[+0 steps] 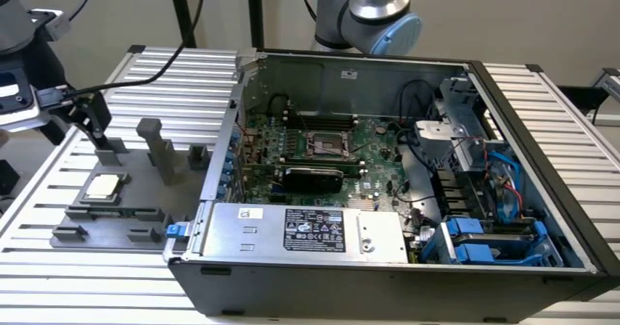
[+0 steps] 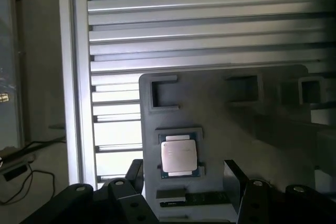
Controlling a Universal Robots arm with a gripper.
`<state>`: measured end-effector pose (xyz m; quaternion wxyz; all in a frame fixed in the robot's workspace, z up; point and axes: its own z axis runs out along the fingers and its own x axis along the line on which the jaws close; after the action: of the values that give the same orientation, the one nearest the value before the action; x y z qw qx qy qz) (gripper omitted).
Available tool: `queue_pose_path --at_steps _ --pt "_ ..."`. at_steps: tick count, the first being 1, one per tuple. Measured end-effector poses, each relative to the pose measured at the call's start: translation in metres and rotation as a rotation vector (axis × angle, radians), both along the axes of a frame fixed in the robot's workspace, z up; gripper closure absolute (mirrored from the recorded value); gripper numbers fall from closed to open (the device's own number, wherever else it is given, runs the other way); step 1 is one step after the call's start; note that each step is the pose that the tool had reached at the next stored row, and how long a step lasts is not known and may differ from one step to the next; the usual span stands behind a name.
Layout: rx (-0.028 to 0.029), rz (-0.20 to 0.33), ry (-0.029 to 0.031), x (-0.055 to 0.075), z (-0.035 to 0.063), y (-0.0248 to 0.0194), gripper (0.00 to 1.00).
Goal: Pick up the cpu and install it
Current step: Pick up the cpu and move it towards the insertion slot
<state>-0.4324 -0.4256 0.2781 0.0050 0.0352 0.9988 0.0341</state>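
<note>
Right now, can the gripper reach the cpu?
Likely yes: the open gripper hangs over the cpu, which lies uncovered in its pocket on the fixture; nothing stands between them.

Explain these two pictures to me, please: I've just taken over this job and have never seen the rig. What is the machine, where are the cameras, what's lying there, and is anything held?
The machine is one robot arm ending in a two-fingered hand. The exterior view is taken from off the arm and looks over a slatted metal table. The wrist view comes from a camera on the arm's wrist, looking past the hand's fingers. At the exterior view's left, a grey fixture plate lies on the table. The cpu, a small silvery square, sits in a recess in that plate. Beside the plate stands an open computer case, whose motherboard has a dark socket. The hand is open and holds nothing. It hovers over the cpu without touching it.
</note>
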Motion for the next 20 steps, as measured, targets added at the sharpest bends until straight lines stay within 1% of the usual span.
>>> queue_pose_path --at_steps 14,17,20 --pt "0.0 0.0 0.0 0.0 -0.0254 -0.0001 0.29" --pt "0.0 0.0 0.0001 0.0 -0.0308 -0.0008 0.29" --pt "-0.0001 0.0 0.0002 0.0 -0.0363 -0.0025 0.29"
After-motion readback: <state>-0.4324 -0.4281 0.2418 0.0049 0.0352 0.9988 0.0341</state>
